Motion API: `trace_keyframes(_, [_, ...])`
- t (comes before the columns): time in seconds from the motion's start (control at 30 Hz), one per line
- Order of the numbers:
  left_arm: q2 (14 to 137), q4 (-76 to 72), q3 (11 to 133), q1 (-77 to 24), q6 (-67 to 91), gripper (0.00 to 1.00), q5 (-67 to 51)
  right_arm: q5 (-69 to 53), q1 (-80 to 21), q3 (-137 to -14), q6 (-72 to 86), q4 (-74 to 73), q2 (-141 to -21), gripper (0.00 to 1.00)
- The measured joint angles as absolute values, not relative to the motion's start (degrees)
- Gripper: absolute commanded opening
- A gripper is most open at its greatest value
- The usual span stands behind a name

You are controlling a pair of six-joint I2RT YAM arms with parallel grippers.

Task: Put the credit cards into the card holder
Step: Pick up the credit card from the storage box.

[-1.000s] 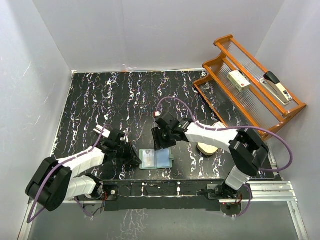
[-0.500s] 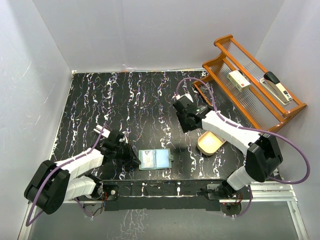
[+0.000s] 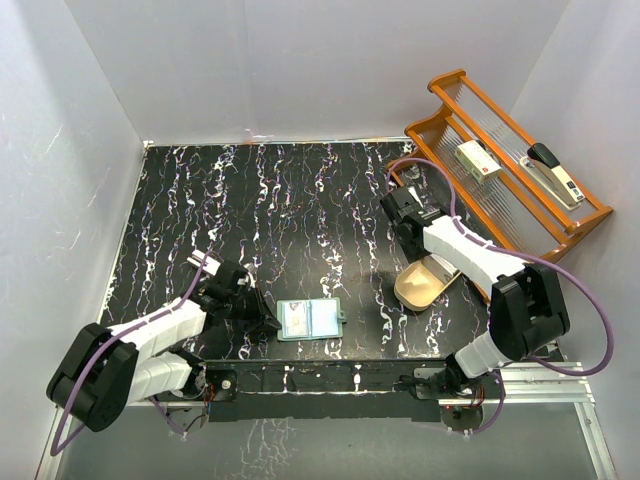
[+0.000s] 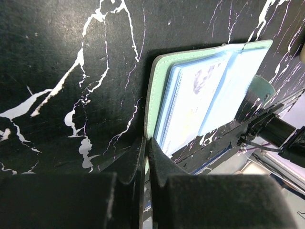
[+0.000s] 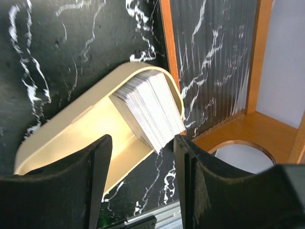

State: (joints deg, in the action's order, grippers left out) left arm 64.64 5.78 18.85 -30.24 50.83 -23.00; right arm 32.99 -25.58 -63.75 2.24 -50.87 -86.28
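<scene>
Black-marbled table (image 3: 250, 200) is unchanged at left: the left gripper (image 4: 146, 143) stays shut, tips at the left edge of the open card holder (image 3: 310, 319) by the near edge. The right gripper (image 5: 142, 143), formerly above the holder, is now withdrawn right, jaws apart over the credit cards (image 5: 150, 107) stacked in the cream tray (image 3: 420, 285). Free table lies beyond the holder; the wooden rack (image 3: 500, 190) bounds the far right.

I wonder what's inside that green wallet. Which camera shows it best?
The left wrist view: the card holder lies open, close up, showing pale blue clear plastic sleeves inside. The top view shows it small; the right wrist view misses it.
</scene>
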Motion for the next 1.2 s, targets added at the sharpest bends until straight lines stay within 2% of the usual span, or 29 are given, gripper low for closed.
trace_keyframes(0.27, [64.38,5.82,18.72,-30.24,50.39,0.00,-23.18,33.43,-23.79,-58.57,-4.01,-47.16,-86.85,0.53])
trace_keyframes(0.97, [66.15,4.05,18.79,-30.24,49.50,0.00,-25.06,34.61,-21.34,-56.40,-8.91,-41.34,-90.02,0.55])
trace_keyframes(1.2, [66.52,4.34,19.09,-30.24,49.28,0.00,-25.08,34.87,-20.86,-56.40,-8.95,-41.04,-90.56,0.51])
